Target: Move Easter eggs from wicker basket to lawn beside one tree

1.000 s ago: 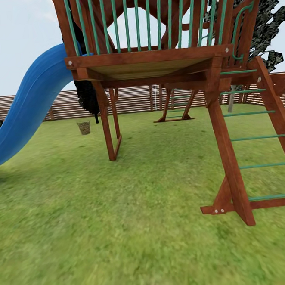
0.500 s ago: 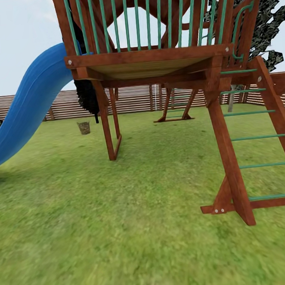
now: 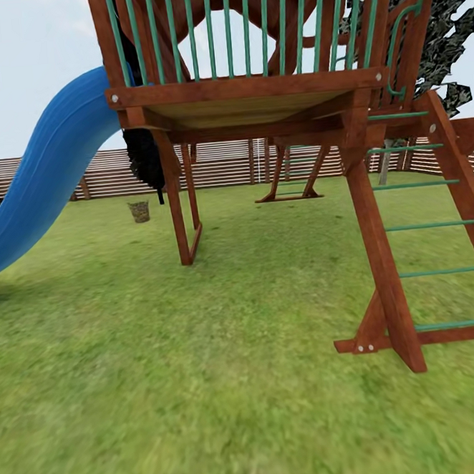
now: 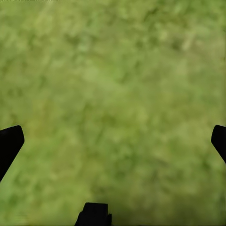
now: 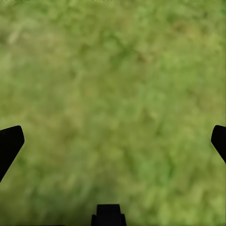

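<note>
- The wicker basket (image 3: 139, 212) stands on the lawn (image 3: 207, 383) beyond the blue slide (image 3: 42, 182).
- Left hand (image 4: 113, 141) and right hand (image 5: 113, 141) hang released, empty, over grass.

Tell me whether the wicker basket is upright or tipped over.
Upright: the wicker basket stands on the lawn near the fence, rim up, narrower base down. Its contents cannot be told.

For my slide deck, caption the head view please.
Wicker basket on the lawn beyond a wooden play tower and blue slide.
</note>
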Robot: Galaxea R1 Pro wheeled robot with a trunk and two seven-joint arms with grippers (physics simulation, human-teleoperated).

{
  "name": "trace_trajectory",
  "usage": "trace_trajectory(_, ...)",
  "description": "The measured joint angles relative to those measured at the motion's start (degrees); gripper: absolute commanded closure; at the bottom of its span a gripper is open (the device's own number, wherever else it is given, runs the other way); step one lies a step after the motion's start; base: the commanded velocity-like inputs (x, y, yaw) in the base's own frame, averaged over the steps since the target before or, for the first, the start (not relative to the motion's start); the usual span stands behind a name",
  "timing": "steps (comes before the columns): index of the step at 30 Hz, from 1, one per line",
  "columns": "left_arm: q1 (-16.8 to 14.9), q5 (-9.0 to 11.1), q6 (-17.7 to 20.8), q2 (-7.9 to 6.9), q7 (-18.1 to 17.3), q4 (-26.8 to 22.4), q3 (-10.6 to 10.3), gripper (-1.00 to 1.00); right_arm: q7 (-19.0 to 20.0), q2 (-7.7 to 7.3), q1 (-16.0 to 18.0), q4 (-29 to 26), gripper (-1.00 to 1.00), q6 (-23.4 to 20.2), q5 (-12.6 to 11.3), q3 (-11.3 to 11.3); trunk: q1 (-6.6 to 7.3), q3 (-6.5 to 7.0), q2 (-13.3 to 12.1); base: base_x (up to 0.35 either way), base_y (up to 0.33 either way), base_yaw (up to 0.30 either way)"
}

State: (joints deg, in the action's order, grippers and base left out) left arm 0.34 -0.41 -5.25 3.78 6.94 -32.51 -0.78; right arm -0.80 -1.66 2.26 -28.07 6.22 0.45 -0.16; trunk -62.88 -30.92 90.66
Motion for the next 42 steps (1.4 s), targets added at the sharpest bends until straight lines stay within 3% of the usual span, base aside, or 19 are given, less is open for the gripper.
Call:
trace_trajectory(11, 0.00, 0.04, 0.02, -0.34, 0.02, -0.52, 0.17, -1.00, 0.00, -0.19, 0.00, -0.03, -1.00, 0.03, -0.03, -0.08, -2.43, -1.98, 4.41, 0.080, 0.000, 0.000)
trace_trajectory(15, 0.00, 0.20, 0.45, -0.92, 0.05, -4.06, 0.46, -1.00, 0.00, -0.42, 0.00, -0.39, -1.00, 0.05, -0.01, -0.15, -3.31, -2.69, 6.02, 0.003, 0.000, 0.000)
trace_trajectory(26, -0.23, 0.23, 0.14, -0.74, 0.42, -10.89, 0.62, -1.00, 0.00, -1.15, 0.00, -4.59, -1.00, 2.48, 0.01, -0.22, -5.73, -5.05, 10.43, 0.000, 0.000, 0.000)
trace_trajectory(31, -0.46, 0.25, 0.21, -1.06, 0.46, -11.50, 0.62, -1.00, 0.00, -1.09, 0.00, -7.30, -1.00, 3.11, 0.02, -0.20, -6.83, -6.40, 12.43, 0.000, 0.000, 0.008)
trace_trajectory(42, -0.49, 0.18, 0.13, -1.10, 0.28, -11.17, 0.62, -1.00, 0.00, -1.24, 0.00, -7.27, -1.00, 5.70, -0.06, -0.19, -9.24, -9.41, 16.84, 0.000, 0.000, 0.022)
